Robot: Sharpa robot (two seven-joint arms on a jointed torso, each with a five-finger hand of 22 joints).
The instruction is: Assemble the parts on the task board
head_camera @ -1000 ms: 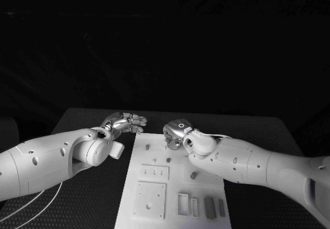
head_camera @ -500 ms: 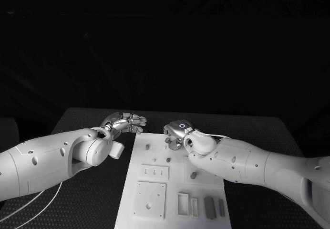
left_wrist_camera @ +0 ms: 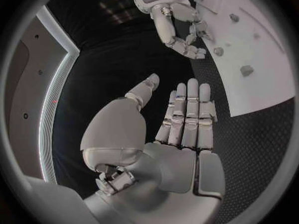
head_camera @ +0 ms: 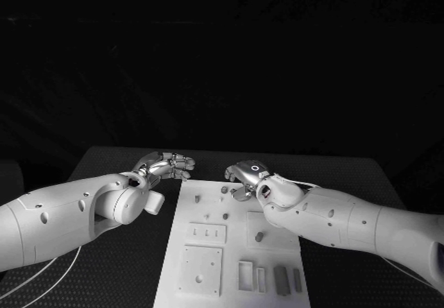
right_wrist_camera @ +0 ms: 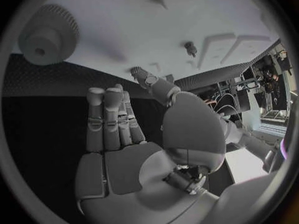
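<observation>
- In the head view the white task board [head_camera: 231, 244] lies in the middle of the black bench [head_camera: 120, 256], running from its near edge toward its far side; small grey parts sit on it, among them a round peg [head_camera: 260, 236] near the middle and upright rectangular blocks [head_camera: 280, 280] at the near right.
- The left hand [head_camera: 167, 165] hovers over the bench just off the board's far left corner; the right hand [head_camera: 245, 179] hangs over the board's far end.
- The left wrist view adds that the left hand [left_wrist_camera: 181, 129] lies released, fingers straight and side by side, thumb apart, nothing in it; it also catches the right hand [left_wrist_camera: 177, 27] above the board's edge.
- The right wrist view shows the right hand [right_wrist_camera: 124, 134] likewise released and empty, fingers extended, with a toothed gear [right_wrist_camera: 47, 35] resting on the board beyond the fingertips.
- The bench surface is finely textured, and the room behind it is dark.
</observation>
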